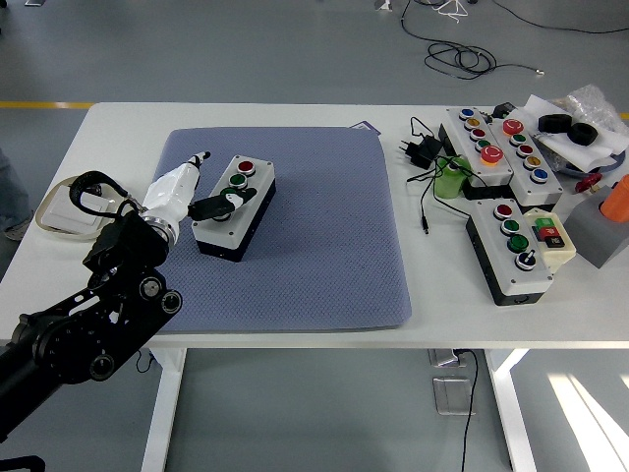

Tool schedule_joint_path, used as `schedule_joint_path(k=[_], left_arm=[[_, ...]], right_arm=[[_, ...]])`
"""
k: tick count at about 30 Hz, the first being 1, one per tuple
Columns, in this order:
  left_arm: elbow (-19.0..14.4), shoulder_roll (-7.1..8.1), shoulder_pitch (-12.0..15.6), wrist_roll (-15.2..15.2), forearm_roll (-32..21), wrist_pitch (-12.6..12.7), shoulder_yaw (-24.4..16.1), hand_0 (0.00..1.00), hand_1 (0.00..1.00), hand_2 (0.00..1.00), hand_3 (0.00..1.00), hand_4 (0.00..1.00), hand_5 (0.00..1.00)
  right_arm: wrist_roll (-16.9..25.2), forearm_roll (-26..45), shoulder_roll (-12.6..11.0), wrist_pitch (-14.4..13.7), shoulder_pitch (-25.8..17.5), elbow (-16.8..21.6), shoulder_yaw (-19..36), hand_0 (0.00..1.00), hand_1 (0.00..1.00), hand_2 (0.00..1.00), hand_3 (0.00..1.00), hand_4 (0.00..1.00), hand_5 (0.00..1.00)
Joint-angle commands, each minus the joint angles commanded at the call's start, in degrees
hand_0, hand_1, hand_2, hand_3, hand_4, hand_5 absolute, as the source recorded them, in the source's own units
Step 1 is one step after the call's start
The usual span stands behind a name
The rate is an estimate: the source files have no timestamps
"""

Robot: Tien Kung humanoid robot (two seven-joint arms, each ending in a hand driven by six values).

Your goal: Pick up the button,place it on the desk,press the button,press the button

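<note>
Blue mat (324, 246) under button box (236, 206)

I see the white table (295, 116) carrying a blue-grey mat (324, 236), with one button box (234, 206) on it. To the right lie more button boxes (511, 246), a black adapter (423, 150) (cable trailing) and a green roll (450, 180).

I see the button box (234, 207) lying flat on the blue-grey mat (324, 236), turned a little askew on its left half. It is a grey-topped box with black sides, carrying a red button at the far end and two green ones next.
</note>
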Motion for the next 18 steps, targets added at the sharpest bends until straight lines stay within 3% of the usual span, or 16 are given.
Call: schedule_joint_path(k=[7,8,13,14,18], left_arm=[[1.21,-0.86,-1.06,2.03,1.43,-0.84,3.33,0.958,0.998,0.998,0.998,0.998,0.724],[1.60,-1.02,-1.27,2.03,1.70,-0.77,3.64,0.898,0.998,0.998,0.998,0.998,0.614],[5.18,-2.43,-2.60,2.03,4.06,0.14,4.35,0.898,0.998,0.998,0.998,0.998,0.614],[5.77,-2.67,-2.80,2.03,4.61,0.24,4.36,0.809,0.998,0.998,0.998,0.998,0.511],[7.87,-3.40,-3.78,2.03,6.65,-1.12,4.50,0.809,0.998,0.998,0.998,0.998,0.511]], right_arm=[[0.12,-0.11,-0.09,-0.02,0.13,0.00,0.16,0.787,0.797,0.817,0.751,0.412,0.479],[0.13,-0.13,-0.11,-0.03,0.15,0.00,0.17,0.787,0.797,0.817,0.751,0.412,0.479],[0.17,-0.21,-0.17,-0.07,0.28,0.00,0.29,0.787,0.797,0.817,0.751,0.412,0.479],[0.20,-0.14,-0.18,-0.08,0.29,0.00,0.30,0.787,0.797,0.817,0.751,0.412,0.479],[0.24,-0.25,-0.22,-0.14,0.40,0.00,0.43,0.787,0.797,0.817,0.751,0.412,0.479]])
